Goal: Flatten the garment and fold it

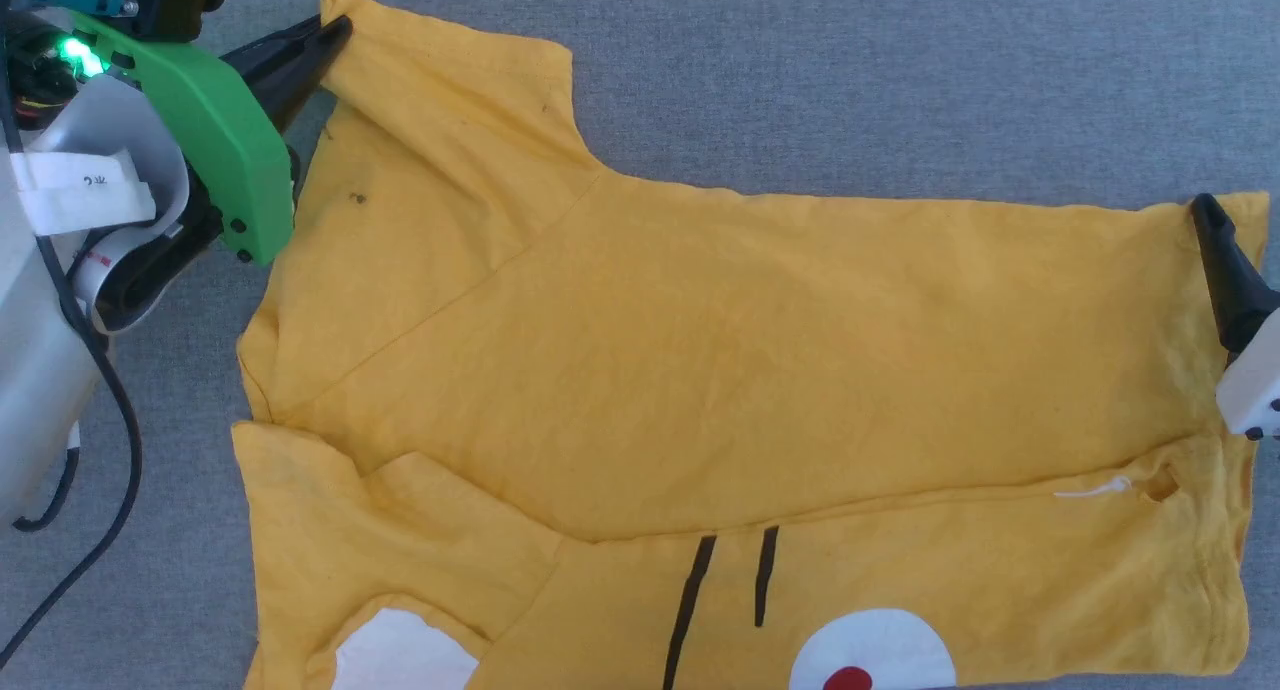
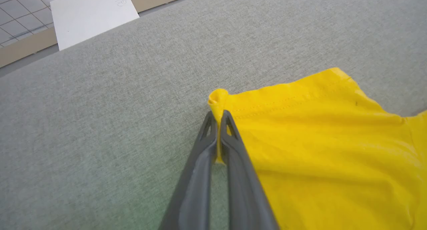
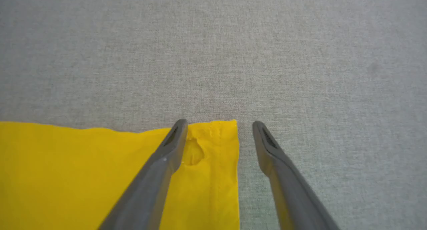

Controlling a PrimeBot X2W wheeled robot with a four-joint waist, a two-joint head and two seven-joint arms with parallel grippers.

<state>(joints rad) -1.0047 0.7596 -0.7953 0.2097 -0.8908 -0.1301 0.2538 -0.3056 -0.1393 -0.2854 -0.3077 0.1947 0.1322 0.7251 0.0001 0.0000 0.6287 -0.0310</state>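
Observation:
The garment (image 1: 700,350) is a bright yellow T-shirt lying on the grey cloth surface, its lower part folded up with the cat print on top, of which black lines and white patches show at the bottom. My left gripper (image 1: 335,32) is at the far left sleeve corner. In the left wrist view it (image 2: 218,116) is shut on that corner of the garment (image 2: 317,140), with a small fold of fabric poking out past the tips. My right gripper (image 3: 220,125) stands open over the garment's (image 3: 66,173) far right corner, one finger over the fabric and one over the bare surface. That right gripper (image 1: 1210,215) shows at the right edge of the head view.
A grey cloth surface (image 1: 850,80) extends beyond the shirt on all sides. A white sheet (image 2: 90,15) lies at the surface's far edge, beside a wooden strip and tiled floor. A black cable (image 1: 120,420) hangs by my left arm.

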